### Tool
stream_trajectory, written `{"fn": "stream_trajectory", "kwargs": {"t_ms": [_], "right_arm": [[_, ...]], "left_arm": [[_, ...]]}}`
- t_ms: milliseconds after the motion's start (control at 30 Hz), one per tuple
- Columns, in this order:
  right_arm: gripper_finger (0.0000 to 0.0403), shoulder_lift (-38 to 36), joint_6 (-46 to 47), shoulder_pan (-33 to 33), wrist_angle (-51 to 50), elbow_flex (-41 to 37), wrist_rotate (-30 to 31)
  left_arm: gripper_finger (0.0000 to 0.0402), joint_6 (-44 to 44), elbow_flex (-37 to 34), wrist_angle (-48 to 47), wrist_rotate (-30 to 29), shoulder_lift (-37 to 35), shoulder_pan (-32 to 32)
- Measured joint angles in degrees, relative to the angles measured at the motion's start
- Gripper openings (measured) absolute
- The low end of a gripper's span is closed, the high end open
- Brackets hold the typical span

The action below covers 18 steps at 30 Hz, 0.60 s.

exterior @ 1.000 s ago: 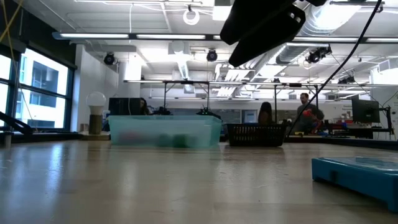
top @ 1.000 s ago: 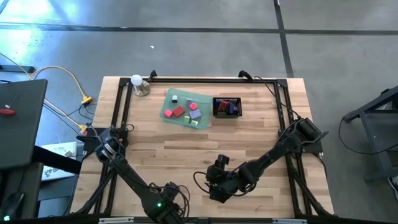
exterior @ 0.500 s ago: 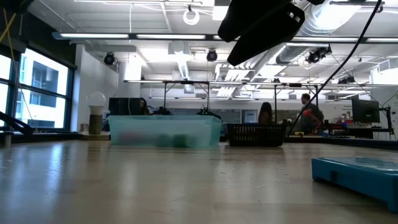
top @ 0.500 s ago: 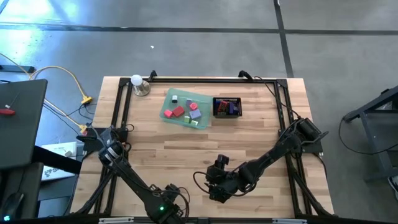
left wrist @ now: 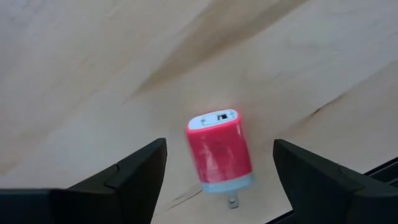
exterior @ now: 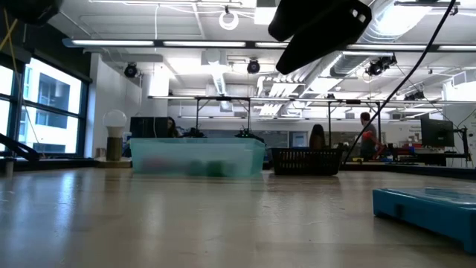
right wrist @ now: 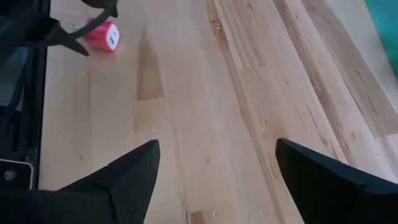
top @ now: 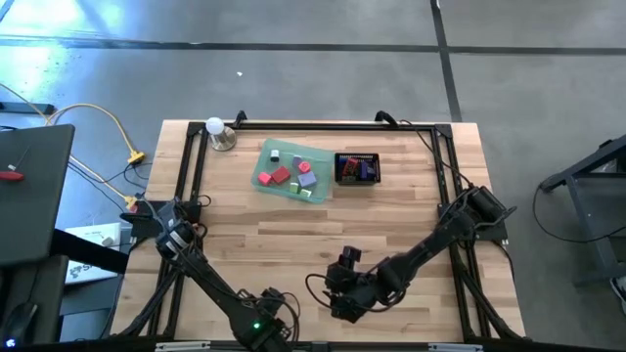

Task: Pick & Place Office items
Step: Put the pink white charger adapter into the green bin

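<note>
Grey concrete floor (top: 293,68); bright ceiling lights (exterior: 229,18); windows (exterior: 44,104) beyond.

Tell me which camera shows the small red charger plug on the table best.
The left wrist view: the red charger plug lies on the wood between the left gripper fingers, close up. The right wrist view shows it small and far off. The high and low views do not show it.

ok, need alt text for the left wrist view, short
A small pink-red plastic wall charger with a pale blue base and metal prongs lies on the light wooden tabletop, centred between the two dark, spread fingers of the left end effector. Neither finger touches it.
</note>
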Motion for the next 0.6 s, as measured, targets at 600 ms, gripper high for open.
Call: {"fn": "stream_trajectory", "kwargs": {"t_ms": [600], "right_arm": [[0.0311, 0.00, 0.02, 0.37, 0.08, 0.00, 0.01]], "left_arm": [[0.0271, -2.23, -1.81, 2.57, -0.46, -0.02, -0.22]]}}
